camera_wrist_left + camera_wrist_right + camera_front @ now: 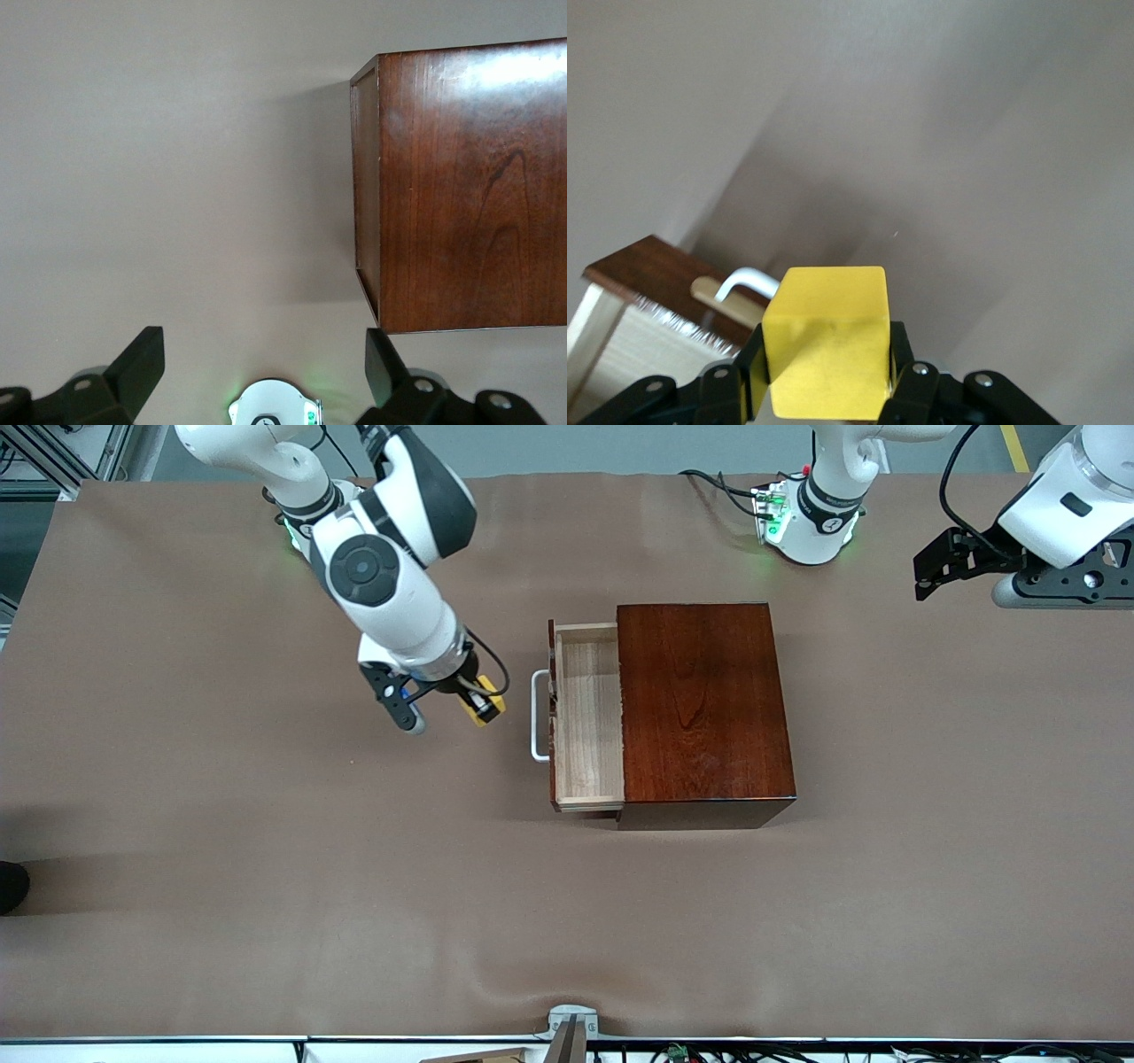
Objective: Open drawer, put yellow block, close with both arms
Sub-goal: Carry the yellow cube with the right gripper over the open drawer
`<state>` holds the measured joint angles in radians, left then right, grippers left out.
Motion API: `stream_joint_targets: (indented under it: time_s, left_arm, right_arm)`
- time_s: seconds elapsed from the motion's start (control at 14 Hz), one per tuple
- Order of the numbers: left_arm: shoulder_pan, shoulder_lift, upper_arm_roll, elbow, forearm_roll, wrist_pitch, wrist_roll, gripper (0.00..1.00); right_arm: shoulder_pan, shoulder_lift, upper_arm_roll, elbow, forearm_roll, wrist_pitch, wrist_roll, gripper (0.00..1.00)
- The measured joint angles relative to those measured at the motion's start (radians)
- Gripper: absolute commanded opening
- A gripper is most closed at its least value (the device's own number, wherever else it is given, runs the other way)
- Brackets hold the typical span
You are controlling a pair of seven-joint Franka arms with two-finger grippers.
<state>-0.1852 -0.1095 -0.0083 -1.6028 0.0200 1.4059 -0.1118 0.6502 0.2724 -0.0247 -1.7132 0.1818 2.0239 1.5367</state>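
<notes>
Lowest in the front view, the brown table cover lies bare along the camera's edge. Moving up the table, there is the dark red-brown wooden box sitting mid-table, and its drawer is pulled out toward the right arm's end, pale wood tray showing, white bar handle out at its front. Nothing shows inside the tray.

Over the cloth just in front of that handle hangs the right gripper, and it has the yellow block pinched between its black fingers (the right wrist view shows the cube squarely clamped, one finger on each side face). The block is up in the air, off the table, short of the drawer.

Up near the bases, the left gripper waits over the cloth toward the left arm's end, well apart from the box. Its fingers stand spread wide with nothing between them, in the left wrist view.
</notes>
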Motion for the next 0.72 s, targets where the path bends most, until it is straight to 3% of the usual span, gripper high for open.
stream_joint_targets:
  time_s: [0.36,0.72]
  left_arm:
    - [0.0,0.001,-0.004,0.0,0.0,0.0,0.0,1.0]
    - [0.0,0.009,-0.016,0.0,0.0,0.0,0.0,1.0]
  right_arm:
    - [0.069,0.058,0.0,0.09,0.035,0.004,0.21,0.0]
    - [0.12,0.103,0.0,0.107,0.052,0.032,0.311,0.0]
